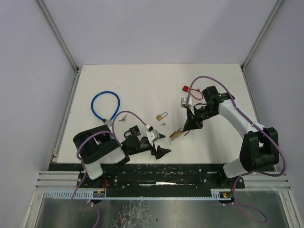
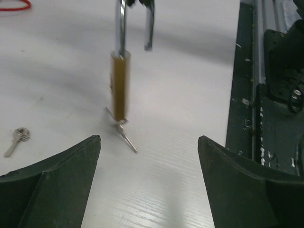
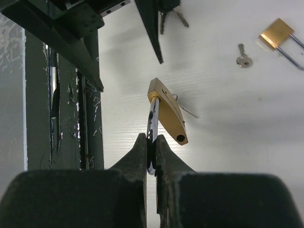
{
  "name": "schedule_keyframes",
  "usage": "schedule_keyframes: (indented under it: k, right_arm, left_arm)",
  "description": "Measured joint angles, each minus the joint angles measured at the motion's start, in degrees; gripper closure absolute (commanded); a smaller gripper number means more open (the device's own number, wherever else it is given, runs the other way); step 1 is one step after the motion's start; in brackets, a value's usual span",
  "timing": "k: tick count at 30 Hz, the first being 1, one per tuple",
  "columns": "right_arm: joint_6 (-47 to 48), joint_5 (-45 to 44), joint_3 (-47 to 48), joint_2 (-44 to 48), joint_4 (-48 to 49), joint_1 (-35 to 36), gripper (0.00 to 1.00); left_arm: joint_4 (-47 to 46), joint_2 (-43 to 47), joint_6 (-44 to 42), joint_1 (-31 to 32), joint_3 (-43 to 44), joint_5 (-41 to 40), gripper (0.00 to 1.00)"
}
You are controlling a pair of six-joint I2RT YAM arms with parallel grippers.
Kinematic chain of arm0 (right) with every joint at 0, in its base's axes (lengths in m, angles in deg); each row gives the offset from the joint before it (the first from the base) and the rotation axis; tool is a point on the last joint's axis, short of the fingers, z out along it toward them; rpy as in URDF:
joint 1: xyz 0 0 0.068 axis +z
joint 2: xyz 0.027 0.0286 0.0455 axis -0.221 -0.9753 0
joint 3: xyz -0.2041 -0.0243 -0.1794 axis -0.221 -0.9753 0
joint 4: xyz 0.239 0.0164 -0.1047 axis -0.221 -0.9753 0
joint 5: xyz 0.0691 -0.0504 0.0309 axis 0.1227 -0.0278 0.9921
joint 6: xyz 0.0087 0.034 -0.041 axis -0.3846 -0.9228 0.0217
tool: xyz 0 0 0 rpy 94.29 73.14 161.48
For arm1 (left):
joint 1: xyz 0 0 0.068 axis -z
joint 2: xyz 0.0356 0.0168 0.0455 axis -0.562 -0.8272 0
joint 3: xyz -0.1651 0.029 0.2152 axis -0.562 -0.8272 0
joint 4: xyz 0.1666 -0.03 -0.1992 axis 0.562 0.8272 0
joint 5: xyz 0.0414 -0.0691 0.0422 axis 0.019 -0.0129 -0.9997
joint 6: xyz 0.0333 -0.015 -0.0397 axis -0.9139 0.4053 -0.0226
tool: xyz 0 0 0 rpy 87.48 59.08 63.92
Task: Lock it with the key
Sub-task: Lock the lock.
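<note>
A brass padlock (image 1: 176,135) hangs upright, its lower end clear of the table, with its steel shackle (image 3: 152,124) swung open. My right gripper (image 3: 152,140) is shut on that shackle, just above the body (image 3: 169,115). A small key (image 2: 124,136) sticks out of the padlock's (image 2: 120,84) underside and is clear of the table. My left gripper (image 2: 149,138) stands open, low over the table, a short way in front of the padlock, with nothing between its fingers (image 2: 71,180). In the top view the left gripper (image 1: 165,145) lies left of the padlock and the right gripper (image 1: 189,124) just right of it.
A second brass padlock (image 1: 161,116) lies mid-table with a loose key (image 1: 162,124) beside it. A blue cable loop (image 1: 105,105) and more keys (image 1: 122,118) lie to the left. A red tag (image 1: 185,88) sits at the back. The dark base rail (image 2: 266,95) runs along the near edge.
</note>
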Motion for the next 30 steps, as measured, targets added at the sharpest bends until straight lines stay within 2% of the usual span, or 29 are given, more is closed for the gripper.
schedule_keyframes:
  k: [3, 7, 10, 14, 16, 19, 22, 26, 27, 28, 30]
  right_arm:
    - [-0.3, -1.0, 0.0, 0.0, 0.5, 3.5, 1.0]
    - [-1.1, -1.1, 0.0, 0.0, 0.9, 6.1, 1.0]
    - [-1.8, -1.1, -0.3, 0.0, 1.5, 6.5, 1.0]
    - [-2.7, -1.3, -0.9, 0.0, 3.0, 7.3, 1.0]
    - [-3.2, -1.5, -1.2, 0.0, 3.8, 8.2, 1.0]
    - [-4.0, -1.8, -1.6, 0.0, 4.6, 9.7, 1.0]
    - [-4.6, -1.7, -2.1, 0.0, 5.4, 10.9, 1.0]
    - [-5.0, -2.3, -2.4, 0.0, 6.4, 12.0, 1.0]
    - [-5.1, -2.5, -2.4, 0.0, 7.1, 12.1, 0.99]
    - [-5.2, -2.6, -2.5, 0.0, 7.2, 12.1, 0.97]
    - [-5.4, -2.6, -3.0, 0.0, 7.6, 12.3, 0.79]
  left_arm:
    - [-1.8, 0.0, -0.9, 0.9, 0.0, -3.7, 0.19]
    - [-2.9, -0.1, -1.2, 0.9, 0.0, -7.2, 0.29]
    - [-3.4, -1.2, -1.3, 1.1, 0.2, -7.8, 0.37]
    - [-3.3, -3.2, -1.2, 1.3, 1.6, -7.8, 0.39]
    - [-3.3, -4.1, -1.1, 1.3, 2.7, -7.8, 0.43]
    - [-3.4, -5.4, -0.5, 1.3, 4.4, -7.6, 0.52]
    - [-3.5, -7.1, -0.1, 1.6, 5.7, -7.4, 0.66]
    - [-3.7, -9.0, 0.3, 1.8, 6.1, -6.4, 0.99]
    - [-3.7, -9.1, 0.3, 1.9, 6.1, -5.8, 1.0]
    - [-3.7, -9.1, 0.0, 2.1, 6.1, -5.6, 1.0]
    - [-3.7, -9.1, -0.4, 2.0, 5.7, -4.8, 1.0]
